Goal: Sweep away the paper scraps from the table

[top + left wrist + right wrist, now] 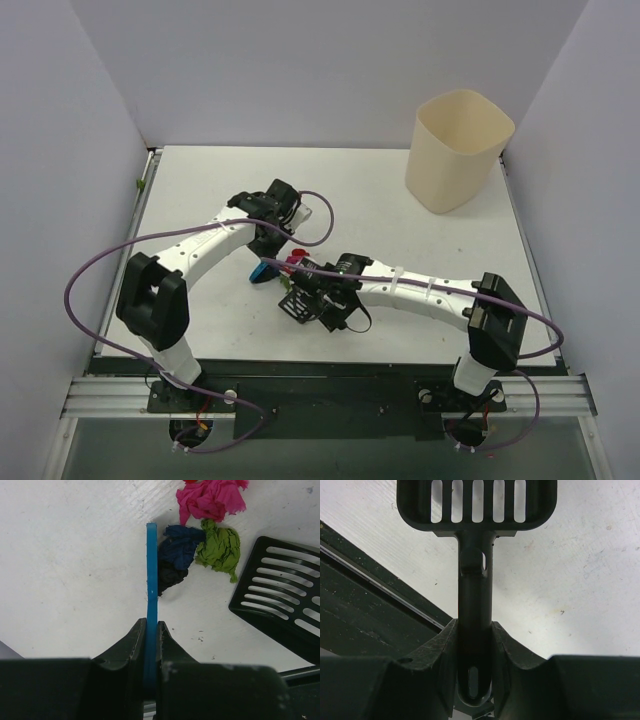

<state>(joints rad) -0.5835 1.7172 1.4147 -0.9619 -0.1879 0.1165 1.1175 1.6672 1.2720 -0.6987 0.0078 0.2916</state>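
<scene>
Left wrist: paper scraps (217,545) lie on table (75,555) beside black scoop (280,590).

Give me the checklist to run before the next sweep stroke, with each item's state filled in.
1. Left end effector shut on the blue brush: ok.
2. Right end effector shut on the black scoop by its handle: ok.
3. Paper scraps lie between brush and scoop: ok. The dark blue one lies against the brush and the green scrap sits beside it.
4. Pink scrap in the brush's path: cannot tell. It lies near the brush's far end.
5. Scoop's lip flat on the table: cannot tell.
6. No scraps left elsewhere: cannot tell. The arms hide part of the table in the top view.
</scene>
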